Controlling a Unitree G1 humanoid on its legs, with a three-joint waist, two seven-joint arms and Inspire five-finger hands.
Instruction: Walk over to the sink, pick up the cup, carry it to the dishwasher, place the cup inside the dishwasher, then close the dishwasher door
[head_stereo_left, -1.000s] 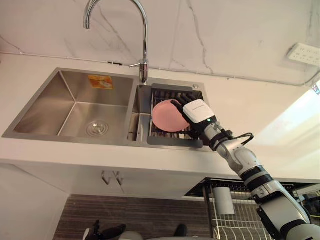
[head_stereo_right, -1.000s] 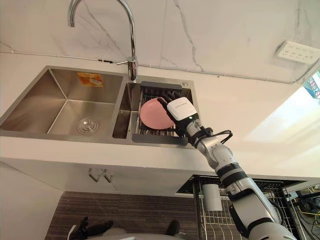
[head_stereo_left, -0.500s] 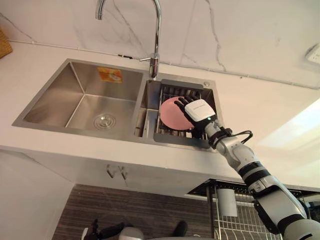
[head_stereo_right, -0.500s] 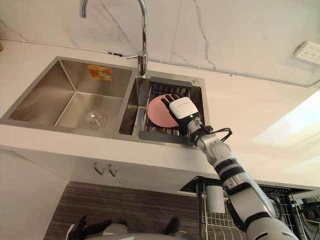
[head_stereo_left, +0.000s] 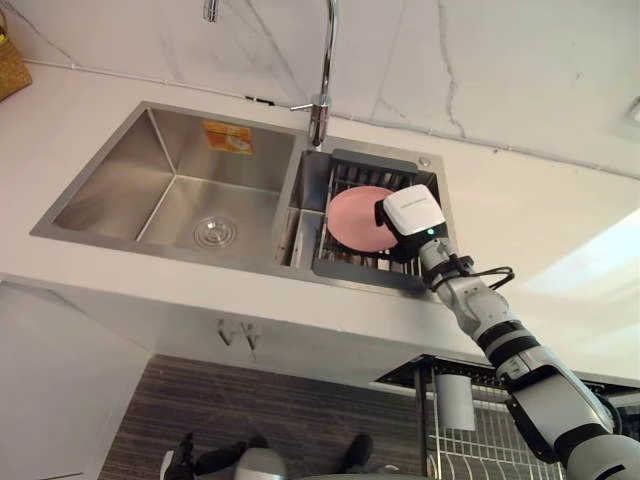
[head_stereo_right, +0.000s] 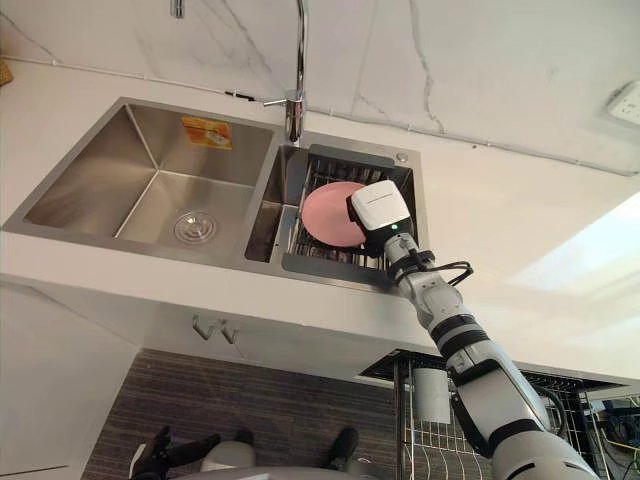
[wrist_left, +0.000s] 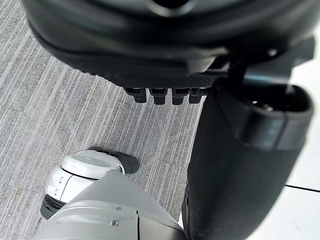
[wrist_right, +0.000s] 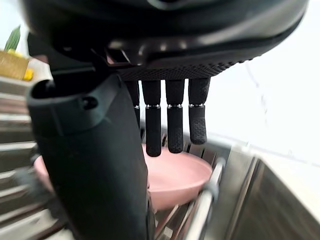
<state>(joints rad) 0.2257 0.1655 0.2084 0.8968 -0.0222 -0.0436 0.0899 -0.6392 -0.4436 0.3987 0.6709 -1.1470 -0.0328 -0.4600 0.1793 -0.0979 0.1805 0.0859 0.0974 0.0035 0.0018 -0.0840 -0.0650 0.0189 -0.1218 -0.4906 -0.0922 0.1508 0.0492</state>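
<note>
We see the right hand (head_stereo_left: 413, 214) reached into the sink's right basin. In its wrist view the fingers (wrist_right: 175, 125) are straight and spread above the dish (wrist_right: 186, 176), with the thumb on the near side, and the hand is half open and closing but grips nothing yet. We cannot tell whether the fingertips touch the dish. From the head views the hand covers the dish's right edge. The white cover on the back of the hand bears a small mark that we cannot read.

The thing here is a shallow pink dish (head_stereo_left: 355, 218) rather than a cup. It lies in the dark rack (head_stereo_left: 352, 268) that fills the right basin.

The sink (head_stereo_left: 105, 190) has a larger left basin with a drain (head_stereo_left: 215, 232). On its back wall is an orange and yellow sticker (head_stereo_left: 228, 137) whose print is too small for us to read. The faucet (head_stereo_left: 320, 108) stands between the two basins at the back edge.

The sink is set in a pale counter (head_stereo_left: 520, 215). Below the counter's right end we see a wire basket (head_stereo_left: 475, 445).

The left hand (wrist_left: 150, 45) shows in its own wrist view above the grey floor (wrist_left: 45, 115), and it is open.
</note>
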